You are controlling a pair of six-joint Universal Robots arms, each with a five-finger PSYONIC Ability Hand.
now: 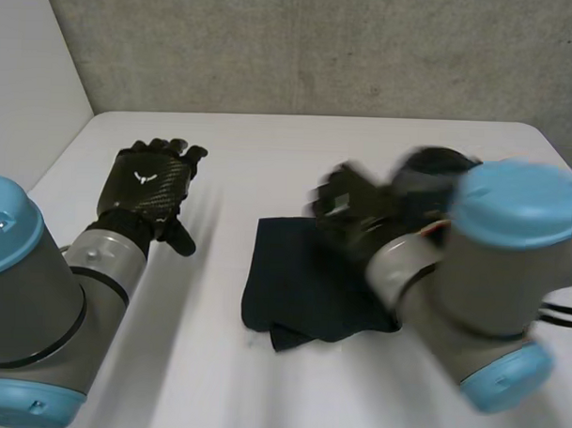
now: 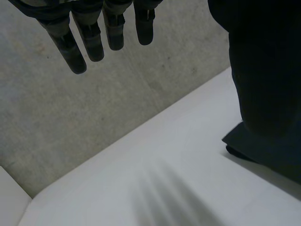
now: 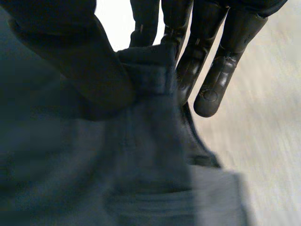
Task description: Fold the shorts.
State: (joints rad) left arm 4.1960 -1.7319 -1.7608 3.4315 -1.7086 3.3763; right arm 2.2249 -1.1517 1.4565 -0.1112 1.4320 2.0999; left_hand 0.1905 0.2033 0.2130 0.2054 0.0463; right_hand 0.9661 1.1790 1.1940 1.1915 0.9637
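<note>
**My right hand (image 1: 347,207) pinches the shorts (image 1: 307,290); my left hand (image 1: 146,186) hangs open**

On the white surface (image 1: 269,148), the dark shorts lie a little to my right of the middle. They are gathered into a compact, roughly square shape, with a loose layer poking out at the near corner. My right hand is over their far edge, blurred in the head view. In my right wrist view the fingers (image 3: 211,70) and the thumb (image 3: 94,70) are clamped on a raised ridge of the fabric. The thumb presses it from one side and the fingers stand against it from the other, while the rest of the cloth falls away in folds under my palm.

My left hand is well apart from the shorts, out over the left side of the surface, back upward and holding nothing. In its own wrist view its fingers (image 2: 94,37) are straight and slightly apart, held above the bare surface, with the edge of the shorts off to one side. A grey concrete wall (image 1: 320,46) runs behind the surface's far edge.
</note>
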